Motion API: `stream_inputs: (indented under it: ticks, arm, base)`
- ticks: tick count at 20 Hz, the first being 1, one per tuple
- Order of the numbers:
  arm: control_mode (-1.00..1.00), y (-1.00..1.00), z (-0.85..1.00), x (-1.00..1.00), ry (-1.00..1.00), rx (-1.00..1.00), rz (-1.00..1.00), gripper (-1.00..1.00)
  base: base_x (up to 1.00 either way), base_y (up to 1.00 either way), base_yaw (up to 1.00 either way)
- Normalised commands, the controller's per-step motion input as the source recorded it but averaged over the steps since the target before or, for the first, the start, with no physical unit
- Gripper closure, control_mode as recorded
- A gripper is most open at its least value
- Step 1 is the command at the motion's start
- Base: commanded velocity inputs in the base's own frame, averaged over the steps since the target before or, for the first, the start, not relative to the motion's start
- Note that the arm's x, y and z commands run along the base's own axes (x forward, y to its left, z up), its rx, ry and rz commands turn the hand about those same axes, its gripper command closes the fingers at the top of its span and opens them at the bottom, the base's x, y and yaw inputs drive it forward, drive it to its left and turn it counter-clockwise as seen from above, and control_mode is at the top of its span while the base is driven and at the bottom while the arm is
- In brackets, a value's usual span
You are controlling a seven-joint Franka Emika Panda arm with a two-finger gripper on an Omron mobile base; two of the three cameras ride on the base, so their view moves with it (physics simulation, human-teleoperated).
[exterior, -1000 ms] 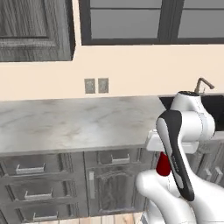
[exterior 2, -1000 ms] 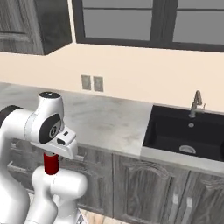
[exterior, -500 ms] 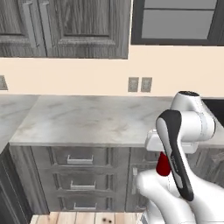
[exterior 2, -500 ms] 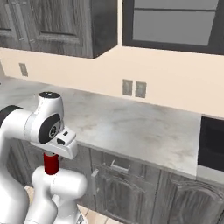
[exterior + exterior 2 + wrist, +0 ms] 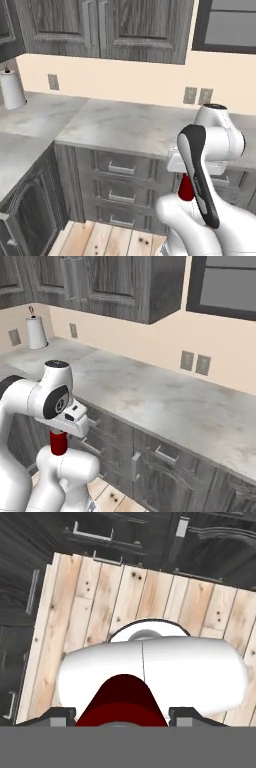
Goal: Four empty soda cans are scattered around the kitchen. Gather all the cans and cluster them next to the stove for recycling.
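A red soda can [image 5: 59,443] hangs upright in my gripper [image 5: 122,716], which is shut on it and points down at the plank floor, held close over my own white base. The same can [image 5: 186,188] shows below the hand, in front of the grey lower drawers. In the hand view its dark red body [image 5: 121,701] sits between the two dark fingertips [image 5: 60,716]. The stove is out of view.
A grey marble counter [image 5: 125,127] runs along the wall and turns a corner at the left. A white paper towel roll [image 5: 11,90] stands on the corner section. Dark drawers [image 5: 120,170] lie below, upper cabinets [image 5: 110,281] above, wall outlets [image 5: 195,362] behind.
The whole scene has slid right as the base turned left. The sink left the views; the corner counter and paper towel roll came in. The can stays gripped.
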Motion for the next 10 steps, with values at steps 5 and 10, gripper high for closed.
stream_inputs:
  ticks: [5,10]
  arm:
    - [1.0,0.0,0.0,0.0,0.0,0.0,0.0,1.0]
    - [1.0,0.0,0.0,0.0,0.0,0.0,0.0,1.0]
  base:
    - [-0.12,-0.01,0.44]
    - [0.0,0.02,0.5]
